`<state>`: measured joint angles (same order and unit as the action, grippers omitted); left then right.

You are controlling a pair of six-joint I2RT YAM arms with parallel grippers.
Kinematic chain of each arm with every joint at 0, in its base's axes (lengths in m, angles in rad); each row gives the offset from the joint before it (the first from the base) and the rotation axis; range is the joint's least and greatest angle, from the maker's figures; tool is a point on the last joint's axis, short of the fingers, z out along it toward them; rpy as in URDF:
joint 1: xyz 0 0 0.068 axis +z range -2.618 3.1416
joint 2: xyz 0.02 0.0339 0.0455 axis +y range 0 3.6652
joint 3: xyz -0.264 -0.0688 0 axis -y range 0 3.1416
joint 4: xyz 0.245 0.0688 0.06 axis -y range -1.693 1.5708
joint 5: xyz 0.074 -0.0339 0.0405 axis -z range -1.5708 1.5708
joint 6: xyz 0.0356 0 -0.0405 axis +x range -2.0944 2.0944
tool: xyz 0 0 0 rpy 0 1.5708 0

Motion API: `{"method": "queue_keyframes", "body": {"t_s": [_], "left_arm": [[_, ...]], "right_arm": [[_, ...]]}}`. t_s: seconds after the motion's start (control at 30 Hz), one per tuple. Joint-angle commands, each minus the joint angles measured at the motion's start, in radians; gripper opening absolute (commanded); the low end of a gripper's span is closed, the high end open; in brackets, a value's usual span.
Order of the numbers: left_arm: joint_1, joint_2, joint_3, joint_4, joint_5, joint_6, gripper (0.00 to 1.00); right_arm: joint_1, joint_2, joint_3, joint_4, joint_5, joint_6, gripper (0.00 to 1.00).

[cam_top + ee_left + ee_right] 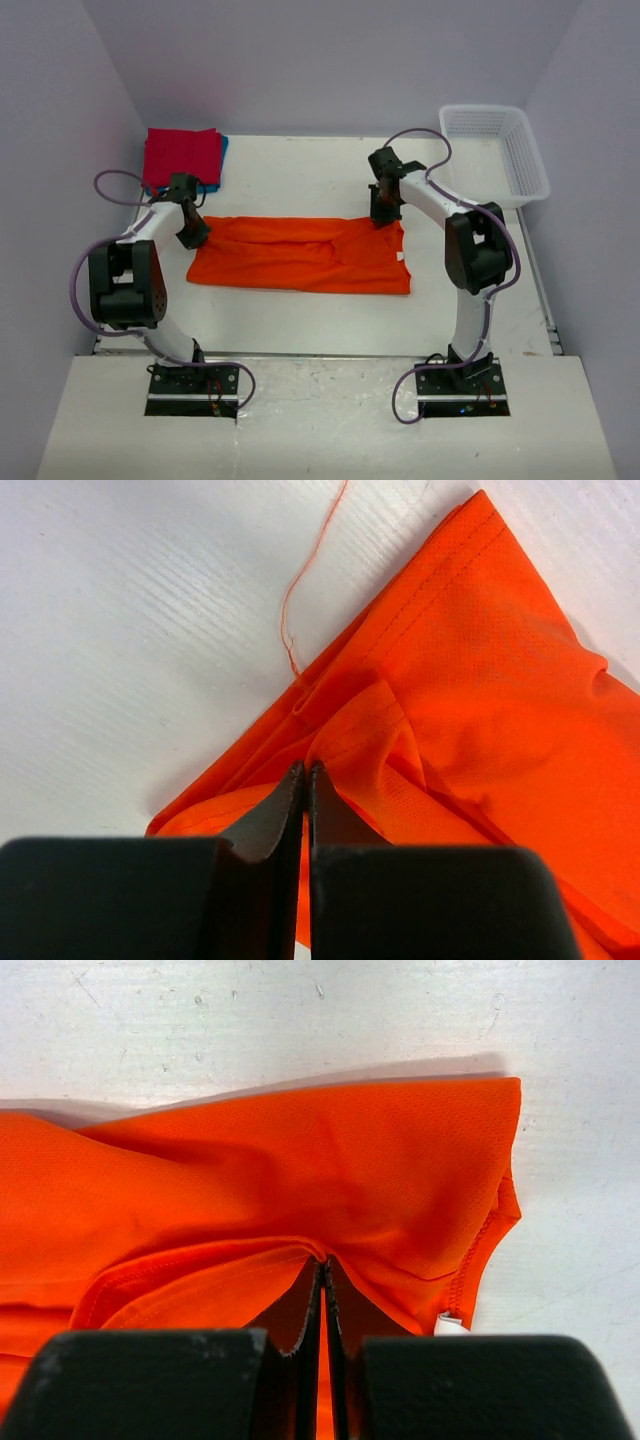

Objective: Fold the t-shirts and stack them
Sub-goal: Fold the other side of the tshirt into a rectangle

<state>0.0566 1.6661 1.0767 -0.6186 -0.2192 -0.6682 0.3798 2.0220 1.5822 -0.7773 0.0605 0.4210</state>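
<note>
The orange t-shirt (300, 255) lies spread as a wide strip across the middle of the table. My left gripper (192, 232) is at its left end, shut on a pinch of the orange cloth (430, 710). My right gripper (384, 213) is at its far right corner, shut on the orange cloth (300, 1180). The crimson red t-shirt (182, 157) lies folded at the back left, on top of the blue t-shirt (223, 150), of which only an edge shows.
A white mesh basket (497, 152) stands at the back right. The white table (300, 180) runs to walls at the back and sides. A loose orange thread (300, 590) trails from the shirt's left end.
</note>
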Motion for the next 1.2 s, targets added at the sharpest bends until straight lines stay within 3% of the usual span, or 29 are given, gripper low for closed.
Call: {"method": "queue_keyframes", "body": {"t_s": [0.0,0.53,1.17], "left_arm": [[0.006,-0.042,-0.017,-0.003,0.014,0.012,0.00],[-0.012,-0.365,-0.156,-0.061,0.057,-0.007,0.00],[-0.014,-0.630,-0.124,-0.262,-0.051,0.065,0.00]], "right_arm": [[-0.007,-0.025,0.025,-0.002,0.008,-0.001,0.00],[0.002,-0.236,-0.106,0.021,0.088,0.035,0.00],[0.045,-0.512,-0.254,0.007,0.150,0.047,0.00]]}}
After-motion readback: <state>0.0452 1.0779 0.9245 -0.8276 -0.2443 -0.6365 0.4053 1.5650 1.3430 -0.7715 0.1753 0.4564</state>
